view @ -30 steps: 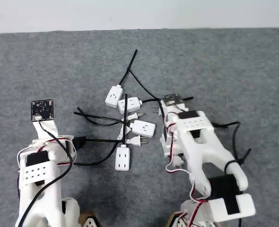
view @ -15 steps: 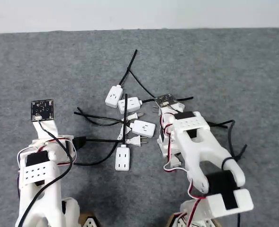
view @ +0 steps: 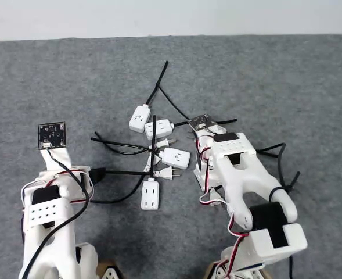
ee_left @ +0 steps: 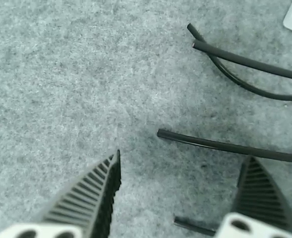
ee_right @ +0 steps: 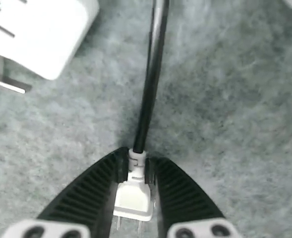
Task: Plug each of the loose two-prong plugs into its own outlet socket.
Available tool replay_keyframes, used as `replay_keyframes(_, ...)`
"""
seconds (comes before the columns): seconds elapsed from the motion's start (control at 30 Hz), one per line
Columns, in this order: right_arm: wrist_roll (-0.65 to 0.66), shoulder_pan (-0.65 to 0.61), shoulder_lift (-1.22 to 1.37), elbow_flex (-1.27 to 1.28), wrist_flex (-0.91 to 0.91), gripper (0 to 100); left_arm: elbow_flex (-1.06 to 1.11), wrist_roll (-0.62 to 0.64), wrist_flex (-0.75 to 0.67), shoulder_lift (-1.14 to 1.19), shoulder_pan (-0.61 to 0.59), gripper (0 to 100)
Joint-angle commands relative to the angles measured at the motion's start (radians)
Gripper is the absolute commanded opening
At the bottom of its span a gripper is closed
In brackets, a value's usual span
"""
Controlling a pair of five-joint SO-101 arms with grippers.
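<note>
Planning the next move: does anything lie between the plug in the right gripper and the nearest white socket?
Nothing visible. Only bare carpet lies between the plug and the socket; its own cord runs off aside.

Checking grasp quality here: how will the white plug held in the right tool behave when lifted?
The white plug looks small and rigid, so probably light and steady in the ribbed right tool. Its black cord runs nearly straight, so it is likely semi-stiff and may tug or twist the plug when raised.
</note>
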Motion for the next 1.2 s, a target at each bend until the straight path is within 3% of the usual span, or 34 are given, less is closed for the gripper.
replay_keyframes(0.0,0.014,-0.016,0.008,-0.032,0.051,0.7,-0.008,-0.011,0.006,-0.005,0.009,36)
replay_keyframes(0.2,0.009,-0.027,-0.222,-0.091,0.199,0.8,-0.028,-0.02,0.06,0.002,0.051,32)
replay_keyframes(0.43,-0.046,-0.09,-0.616,-0.157,0.278,0.8,-0.024,-0.16,0.071,0.003,0.106,2)
replay_keyframes(0.63,-0.107,-0.289,-0.792,-0.153,0.219,0.8,-0.051,-0.233,0.135,0.081,0.166,2)
replay_keyframes(0.9,-0.069,-0.506,-0.819,-0.02,0.051,0.8,-0.314,-0.442,0.302,0.503,0.203,1)
replay_keyframes(1.03,-0.127,-0.542,-0.808,0.038,-0.031,0.8,-0.383,-0.548,0.376,0.592,0.216,1)
replay_keyframes(1.17,-0.158,-0.544,-0.806,0.115,-0.113,0.8,-0.305,-0.58,0.353,0.508,0.264,1)
